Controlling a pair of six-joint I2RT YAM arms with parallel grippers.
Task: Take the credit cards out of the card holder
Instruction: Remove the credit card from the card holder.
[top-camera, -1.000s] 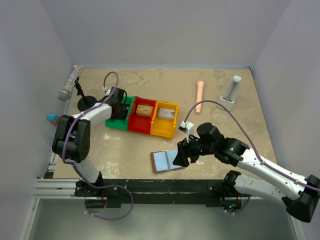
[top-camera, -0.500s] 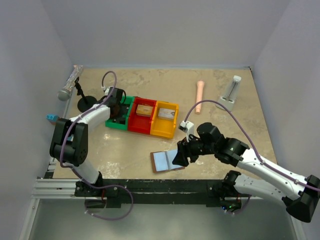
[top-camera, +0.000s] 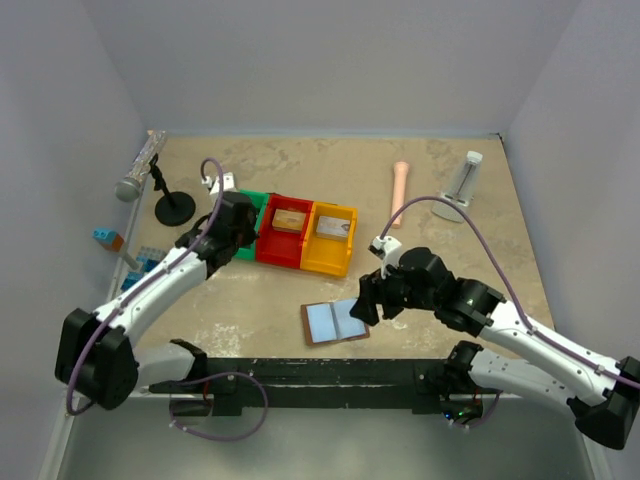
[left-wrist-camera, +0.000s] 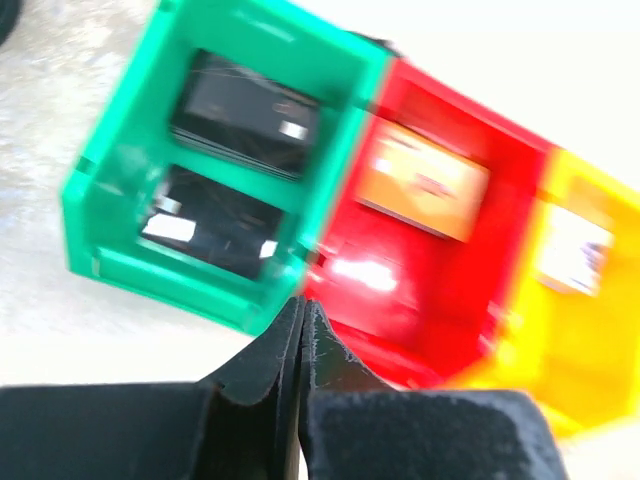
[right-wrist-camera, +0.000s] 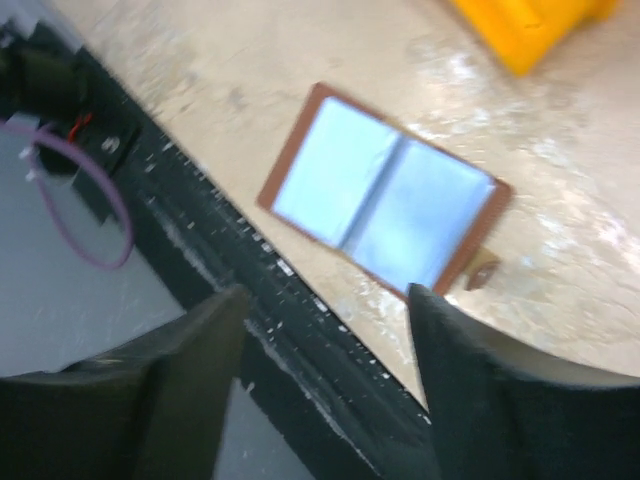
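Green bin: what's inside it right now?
The green bin holds two dark cards: upper card, lower card in the left wrist view. Anything beneath them is covered.

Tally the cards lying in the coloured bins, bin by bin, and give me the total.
Green bin: 2 black cards
Red bin: 1 orange card
Yellow bin: 1 pale card
Total: 4 cards
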